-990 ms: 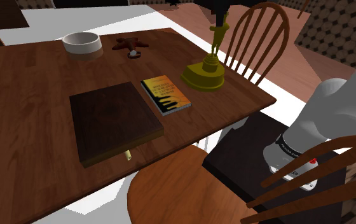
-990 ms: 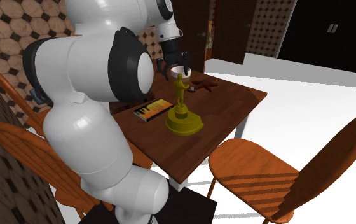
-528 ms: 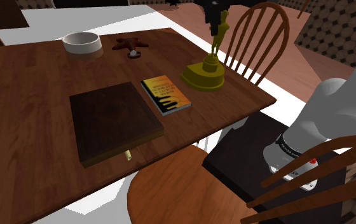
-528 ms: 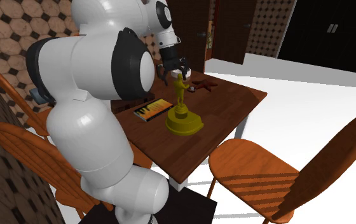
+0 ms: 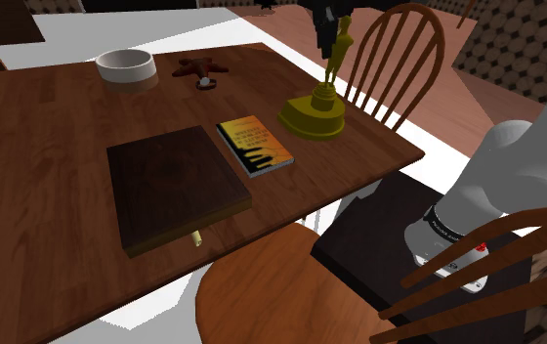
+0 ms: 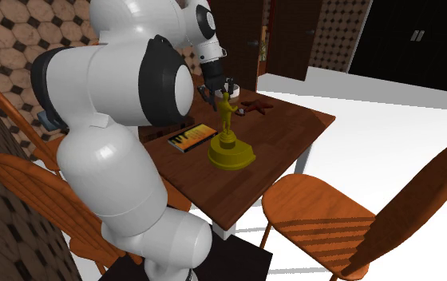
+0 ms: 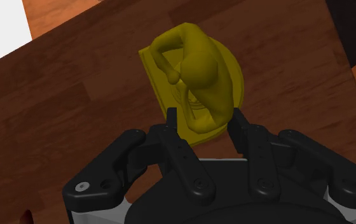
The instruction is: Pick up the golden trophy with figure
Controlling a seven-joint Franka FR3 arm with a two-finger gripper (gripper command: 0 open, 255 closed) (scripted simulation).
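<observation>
Two black fingers [image 7: 182, 149] of the gripper [image 7: 205, 119] stand apart, one either side of the figure [image 7: 199, 67], and don't look clamped on it yet. The gold trophy [image 5: 313, 117] stands upright on the table [image 5: 66, 244], near the edge by the chair [image 5: 399, 59]. Its long axis runs straight up and down, but I'd guess the claw needs to shift over it before closing.

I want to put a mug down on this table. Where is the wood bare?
Bare wood runs between the white bowl and the dark slab, and along the shoulder view's left of both. The table corner beside the trophy is free too. Crowded: slab, book and trophy sit close together.
</observation>
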